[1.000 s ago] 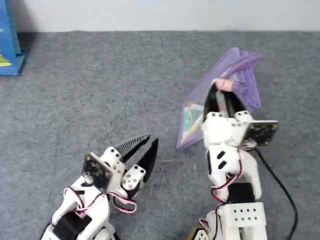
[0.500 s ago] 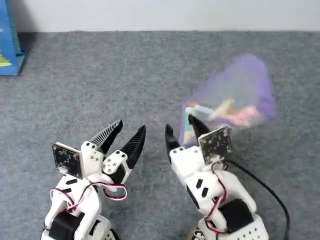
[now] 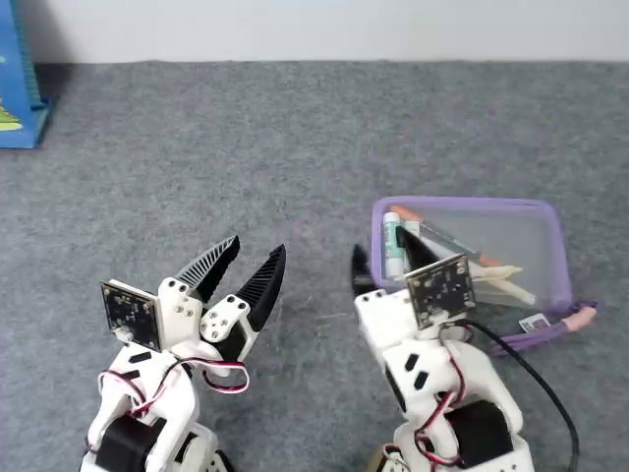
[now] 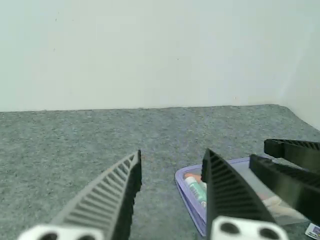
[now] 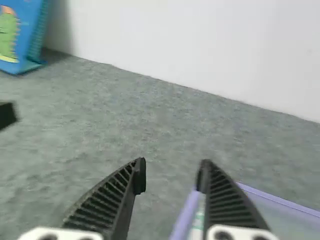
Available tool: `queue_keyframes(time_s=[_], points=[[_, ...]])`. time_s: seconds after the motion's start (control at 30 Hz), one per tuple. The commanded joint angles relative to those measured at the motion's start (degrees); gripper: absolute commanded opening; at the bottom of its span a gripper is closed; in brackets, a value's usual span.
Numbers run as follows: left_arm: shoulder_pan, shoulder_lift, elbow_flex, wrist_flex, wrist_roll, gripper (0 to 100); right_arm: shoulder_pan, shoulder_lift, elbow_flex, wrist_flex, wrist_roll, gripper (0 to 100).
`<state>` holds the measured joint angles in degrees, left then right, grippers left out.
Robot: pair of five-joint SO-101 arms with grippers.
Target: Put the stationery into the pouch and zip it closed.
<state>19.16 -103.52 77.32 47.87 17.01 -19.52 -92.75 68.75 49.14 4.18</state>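
Pouch (image 3: 521, 231) now flat on carpet (image 3: 197, 147), no longer in right claw (image 3: 380, 246).

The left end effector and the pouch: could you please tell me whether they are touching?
Apart. The high view shows bare grey carpet between the open left end effector and the pouch lying flat.

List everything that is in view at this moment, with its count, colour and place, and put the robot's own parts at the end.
pouch: one, clear with purple edge, lying flat on the carpet in front of the right arm
stationery: several pieces, white, green, orange and cream, inside the pouch
pull tab: one, pink, at the pouch's near right corner
box: one, blue, far left by the wall
carpet: one, grey, covering the table
wall: white, behind
left gripper: black, open, above bare carpet
right gripper: black, open, at the pouch's left end
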Motion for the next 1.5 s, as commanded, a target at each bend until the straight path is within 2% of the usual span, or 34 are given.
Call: queue_keyframes(time_s=[0.0, 0.07, 0.17, 0.3, 0.37, 0.47, 0.6, 0.7, 0.87, 1.1, 1.3, 1.47], points=[[-0.4, -0.9, -2.8, -0.2, 0.6, 16, 5.1, 0.0, -2.9, -0.1, 2.5, 0.0], [-0.2, -0.9, -2.8, -0.2, 0.4, 10, 6.5, 0.4, -2.9, 0.3, 2.5, 3.2], [0.0, -0.9, -2.8, -0.3, -2.0, 1, 7.2, 3.6, -3.0, 0.3, 2.6, 0.7], [-0.4, -0.9, -2.9, 0.7, -4.6, 1, 7.3, 9.1, -2.8, 0.5, 2.5, 0.8], [-1.7, -0.9, -3.6, 3.6, -5.7, 1, 7.3, 10.2, -2.9, 2.5, 2.4, 0.8], [-4.4, -0.9, -4.4, 9.3, -11.5, 1, 7.3, 9.3, -2.9, 7.2, 2.3, 0.8], [-10.3, -0.9, -4.1, 14.9, -14.3, 1, 7.3, 4.4, -2.5, 15.0, 2.2, 0.8], [-14.0, -0.9, -4.1, 18.6, -14.3, 1, 7.4, -1.9, 0.3, 18.7, -0.8, 0.8], [-17.1, -0.9, -3.8, 24.4, -16.9, 1, 13.0, -12.2, 7.3, 19.6, -4.4, 0.8], [-18.7, -0.9, 5.4, 19.7, -17.1, 1, 14.9, -10.9, 12.5, 19.3, -4.7, 0.8], [-19.2, -0.9, 19.0, 8.5, -17.2, 1, 14.6, -11.3, 18.5, 19.1, -4.7, 0.8], [-18.8, -0.9, 19.1, 7.5, -17.2, 1, 14.6, -11.3, 22.5, 19.0, -4.7, 0.8]])
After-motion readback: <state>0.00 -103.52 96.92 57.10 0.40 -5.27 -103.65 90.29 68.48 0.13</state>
